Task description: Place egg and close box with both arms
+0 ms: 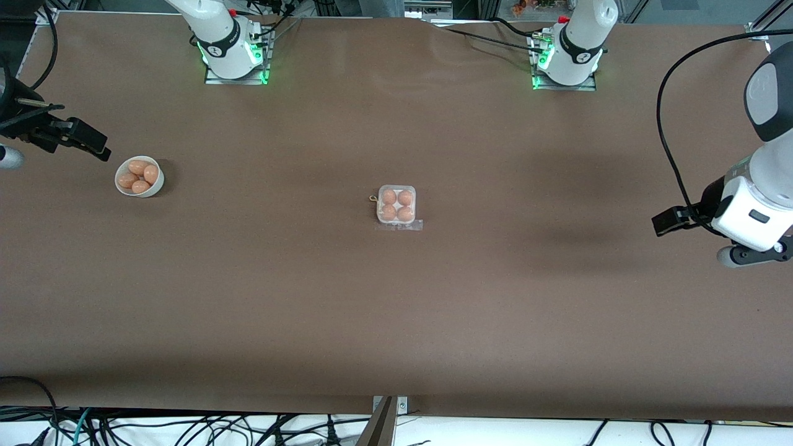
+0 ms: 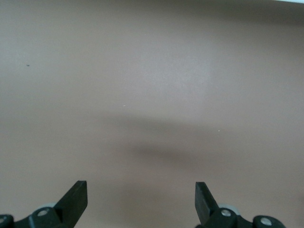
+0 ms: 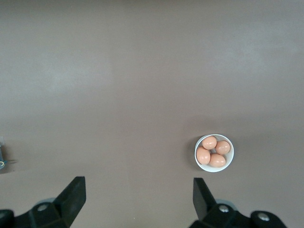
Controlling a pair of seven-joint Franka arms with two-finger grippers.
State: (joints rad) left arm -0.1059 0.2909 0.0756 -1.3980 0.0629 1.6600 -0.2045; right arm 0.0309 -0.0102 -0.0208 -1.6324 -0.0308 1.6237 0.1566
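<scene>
The clear box [image 1: 396, 206] sits at the middle of the table with an orange-brown egg [image 1: 388, 197] in each of its cells. A clear flap lies along its edge nearer the front camera; I cannot tell whether the lid is latched. My left gripper [image 1: 665, 222] is open and empty over bare table at the left arm's end; the left wrist view [image 2: 141, 197] shows only table under it. My right gripper [image 1: 93, 144] is open and empty at the right arm's end, beside the bowl; it also shows in the right wrist view [image 3: 138, 194].
A round white bowl [image 1: 153, 183] with several more eggs stands near the right arm's end and also shows in the right wrist view [image 3: 230, 162]. Both arm bases stand along the table's back edge. Cables hang at the front edge.
</scene>
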